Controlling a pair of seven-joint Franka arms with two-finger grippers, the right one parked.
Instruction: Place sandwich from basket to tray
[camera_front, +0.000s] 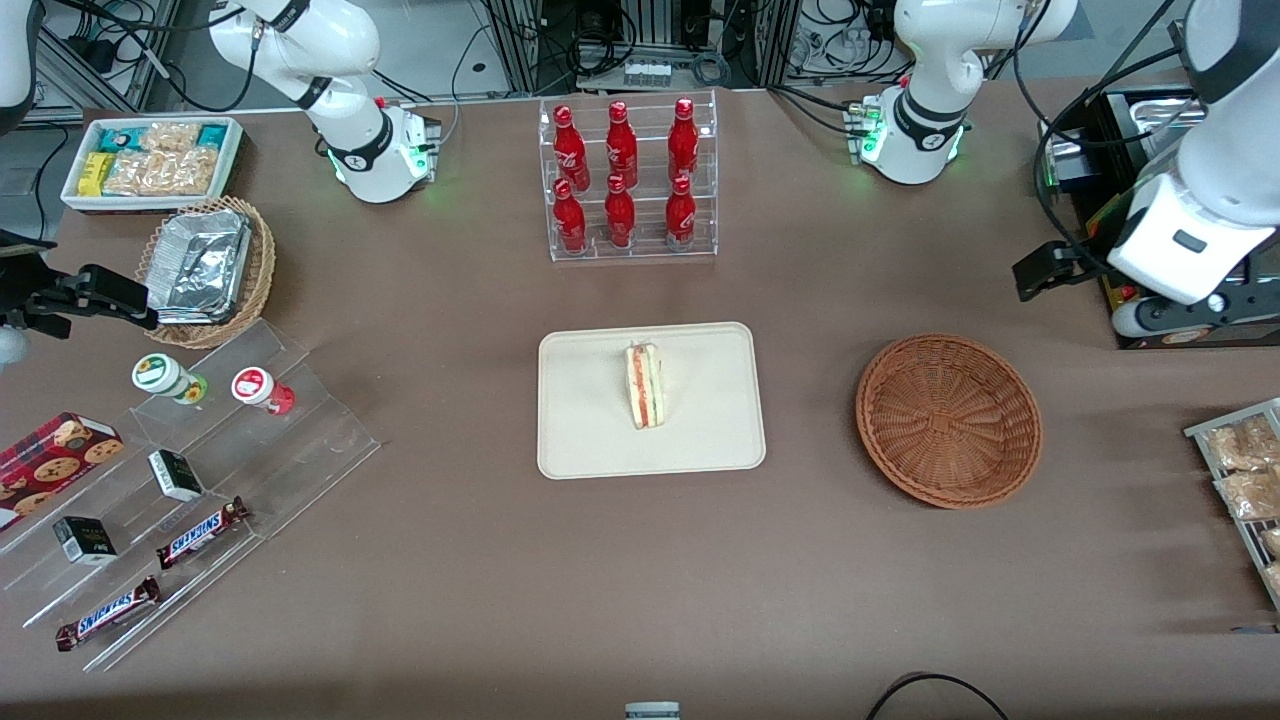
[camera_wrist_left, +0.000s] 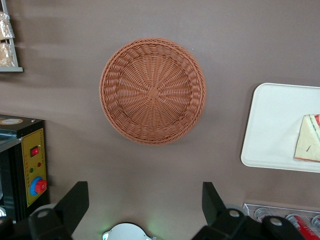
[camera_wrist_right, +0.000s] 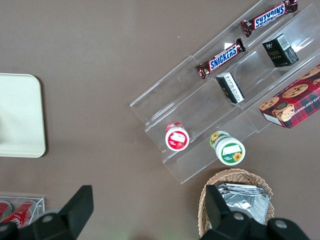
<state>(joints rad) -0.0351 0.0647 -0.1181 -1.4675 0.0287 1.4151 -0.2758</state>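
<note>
Jaws of the gripper (camera_wrist_left: 145, 205) (spread) above basket (camera_wrist_left: 152, 90).

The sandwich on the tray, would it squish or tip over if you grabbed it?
Probably squishy: the sandwich is pale bread with layered filling, so a hard squeeze could push layers out. It stands on a narrow edge on the tray, so a nudge might tip it. The open pincer is above the empty basket.

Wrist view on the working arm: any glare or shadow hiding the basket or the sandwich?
Left wrist view: even light, no glare; the round reddish-brown wicker basket shows empty and sharp, and the frame edge cuts the triangular sandwich on the cream rectangular tray. The open gripper hangs above the basket. Front view: only soft shadows.
</note>
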